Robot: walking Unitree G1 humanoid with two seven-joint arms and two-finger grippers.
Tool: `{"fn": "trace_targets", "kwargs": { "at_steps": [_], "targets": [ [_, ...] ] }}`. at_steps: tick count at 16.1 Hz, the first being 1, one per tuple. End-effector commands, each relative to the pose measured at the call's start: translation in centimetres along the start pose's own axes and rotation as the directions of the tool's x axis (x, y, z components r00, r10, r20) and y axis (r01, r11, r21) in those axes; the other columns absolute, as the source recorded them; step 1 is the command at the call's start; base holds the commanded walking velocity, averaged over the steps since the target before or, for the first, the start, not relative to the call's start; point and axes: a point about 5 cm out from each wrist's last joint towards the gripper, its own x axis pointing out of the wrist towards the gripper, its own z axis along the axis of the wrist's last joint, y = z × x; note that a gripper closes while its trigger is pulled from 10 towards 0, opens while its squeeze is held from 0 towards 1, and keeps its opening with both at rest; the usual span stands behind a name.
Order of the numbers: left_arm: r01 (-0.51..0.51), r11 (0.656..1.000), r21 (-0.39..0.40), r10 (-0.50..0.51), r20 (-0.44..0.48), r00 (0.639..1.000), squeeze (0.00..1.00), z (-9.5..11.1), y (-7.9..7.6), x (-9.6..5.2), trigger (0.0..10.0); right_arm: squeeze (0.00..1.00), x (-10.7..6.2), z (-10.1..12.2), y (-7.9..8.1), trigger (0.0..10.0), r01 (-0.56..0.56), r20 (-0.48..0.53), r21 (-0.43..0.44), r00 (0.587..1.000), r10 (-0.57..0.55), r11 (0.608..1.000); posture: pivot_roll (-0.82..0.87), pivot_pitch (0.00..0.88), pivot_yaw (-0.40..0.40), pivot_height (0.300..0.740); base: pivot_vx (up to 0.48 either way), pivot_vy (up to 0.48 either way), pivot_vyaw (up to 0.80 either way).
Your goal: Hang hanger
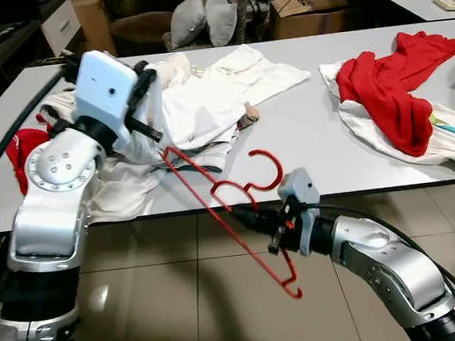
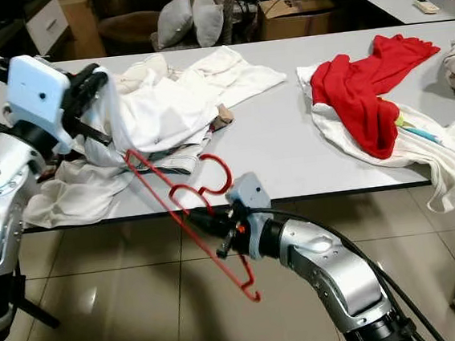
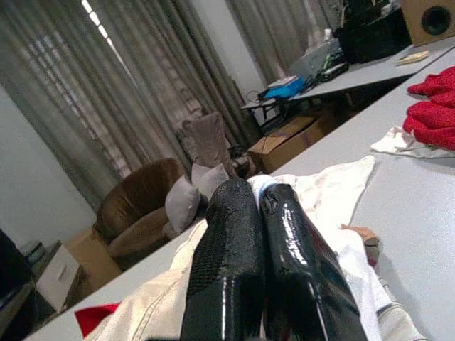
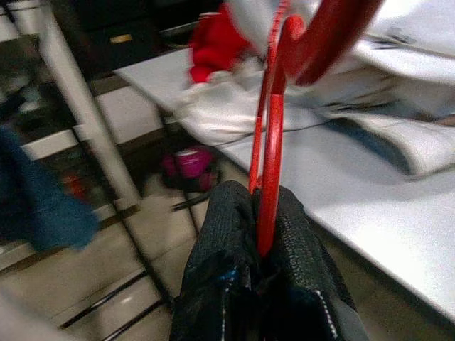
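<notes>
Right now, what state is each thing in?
red hanger: held off the table, tilted, one end in the shirt
right gripper: shut on the hanger
left gripper: shut on the white shirt
white shirt: crumpled, partly lifted
red garment: heaped on table

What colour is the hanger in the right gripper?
Red hanger, held by the right gripper; clearest in the left eye view.

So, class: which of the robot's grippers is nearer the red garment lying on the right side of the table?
Right. The right gripper sits in front of the table edge, shut on the red wire hanger; the left gripper grips white cloth, farther from the red garment.
</notes>
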Motion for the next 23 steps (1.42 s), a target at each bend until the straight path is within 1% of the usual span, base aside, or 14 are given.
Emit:
{"fn": "trace_targets", "kwargs": {
  "at_steps": [1,4,7,8,10,12,14,15,16,17,18,19,20,23],
  "targets": [
    [-0.004,0.998,0.065,0.004,0.007,1.000,0.00,0.3,0.3,0.1,0.2,0.00,-0.7,1.0,-1.0,10.0,0.071,0.030,-0.047,0.997,-0.069,0.996,-0.05,0.000,0.054,0.740,0.000,0.000,0.00],
    [-0.011,0.998,0.067,0.010,0.005,1.000,0.00,0.2,0.4,0.1,0.4,0.00,-1.5,1.7,-1.4,10.0,0.107,0.058,-0.067,0.993,-0.103,0.992,-0.05,0.000,0.054,0.740,0.000,0.000,0.00],
    [0.005,0.995,0.102,-0.003,-0.017,1.000,0.00,-0.3,0.6,-0.2,0.0,0.00,-3.4,4.1,-4.1,10.0,0.321,0.206,-0.080,0.932,-0.299,0.944,-0.06,0.000,0.062,0.740,0.000,0.000,0.00],
    [0.007,0.991,0.135,-0.003,-0.036,0.999,0.00,-0.7,0.8,-0.4,0.0,0.00,-4.2,4.8,-4.9,10.0,0.365,0.251,-0.059,0.906,-0.340,0.929,-0.06,0.000,0.066,0.740,0.000,0.000,0.00],
    [-0.004,0.984,0.180,0.015,-0.059,0.998,0.00,-1.1,1.5,-0.7,0.0,0.00,-5.5,5.3,-5.7,10.0,0.392,0.275,-0.042,0.889,-0.367,0.919,-0.07,0.000,0.068,0.740,0.000,0.000,0.00],
    [0.002,0.979,0.203,0.010,-0.058,0.998,0.00,-1.2,1.6,-0.8,0.0,0.00,-5.9,5.0,-5.9,10.0,0.401,0.262,-0.044,0.889,-0.376,0.915,-0.07,0.000,0.068,0.740,0.000,0.000,0.00],
    [0.002,0.970,0.244,0.020,-0.088,0.996,0.00,-1.9,1.7,-1.0,0.0,0.00,-5.8,4.7,-5.3,10.0,0.349,0.246,-0.049,0.912,-0.327,0.936,-0.07,0.000,0.066,0.740,0.000,0.000,0.00],
    [-0.030,0.969,0.246,0.054,-0.092,0.994,0.00,-2.0,2.1,-1.0,0.0,0.00,-5.8,4.0,-4.6,10.0,0.280,0.183,-0.066,0.947,-0.264,0.958,-0.08,0.000,0.068,0.740,0.000,0.000,0.00],
    [-0.076,0.970,0.229,0.097,-0.081,0.992,0.00,-2.0,2.7,-0.9,0.0,0.00,-5.9,2.3,-3.8,10.0,0.194,0.042,-0.135,0.981,-0.190,0.972,-0.08,0.000,0.067,0.740,0.000,0.000,0.00],
    [-0.083,0.970,0.229,0.102,-0.074,0.992,0.00,-1.9,2.8,-0.8,0.0,0.00,-6.1,2.0,-4.2,10.0,0.229,0.028,-0.140,0.973,-0.227,0.963,-0.08,0.000,0.067,0.740,0.000,0.000,0.00],
    [-0.097,0.965,0.244,0.117,-0.067,0.991,0.00,-1.7,3.0,-0.7,0.0,0.00,-6.4,2.3,-5.4,10.0,0.352,0.077,-0.084,0.935,-0.346,0.932,-0.08,0.000,0.069,0.740,0.000,0.000,0.00],
    [-0.108,0.954,0.279,0.133,-0.074,0.988,0.00,-1.9,3.4,-0.7,0.0,0.00,-6.8,3.1,-6.2,10.0,0.408,0.137,-0.043,0.907,-0.399,0.912,-0.08,0.000,0.073,0.740,0.000,0.000,0.00],
    [-0.106,0.916,0.387,0.156,-0.099,0.983,0.00,-2.3,4.1,-1.0,0.0,0.00,-7.3,3.9,-6.4,10.0,0.415,0.191,-0.016,0.894,-0.405,0.909,-0.09,0.000,0.082,0.740,0.000,0.000,0.00],
    [-0.073,0.848,0.525,0.177,-0.150,0.973,0.00,-3.1,5.0,-1.1,0.0,0.00,-7.6,3.8,-5.9,10.0,0.380,0.190,-0.026,0.910,-0.369,0.924,-0.09,0.000,0.085,0.740,0.000,0.000,0.00]
  ]
}}
